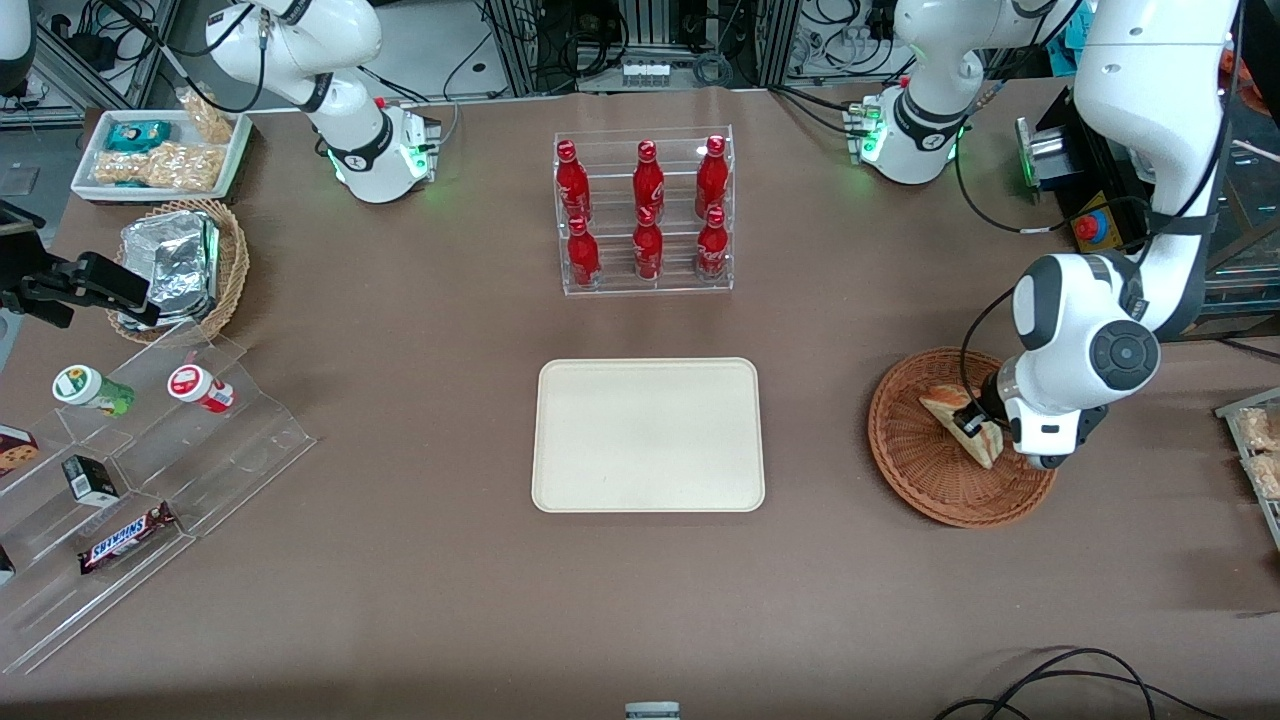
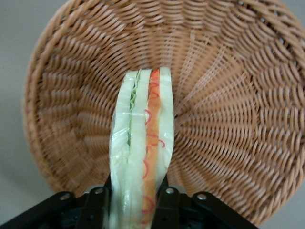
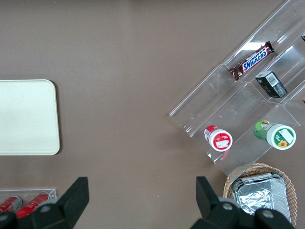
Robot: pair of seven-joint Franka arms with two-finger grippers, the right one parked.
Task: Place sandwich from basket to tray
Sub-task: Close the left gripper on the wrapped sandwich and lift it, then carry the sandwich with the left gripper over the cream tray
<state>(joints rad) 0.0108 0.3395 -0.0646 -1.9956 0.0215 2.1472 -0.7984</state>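
gripper (image 2: 133, 200): closed on sandwich (image 2: 141, 143) | sandwich: between both fingers, over basket (image 2: 228, 95) | tray (image 1: 648, 436): well apart, bare

We see a wide table under a matte brown covering (image 1: 400, 580), evenly lit. Along its far edge stand grey metal frames (image 1: 520, 40) hung with tangled black cables (image 1: 600, 30). Looping black cords (image 1: 1060, 680) lie over its near edge.

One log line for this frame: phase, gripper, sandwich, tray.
phase: grasp | gripper: in basket, shut on sandwich | sandwich: in basket, not lifted clear | tray: no sandwich
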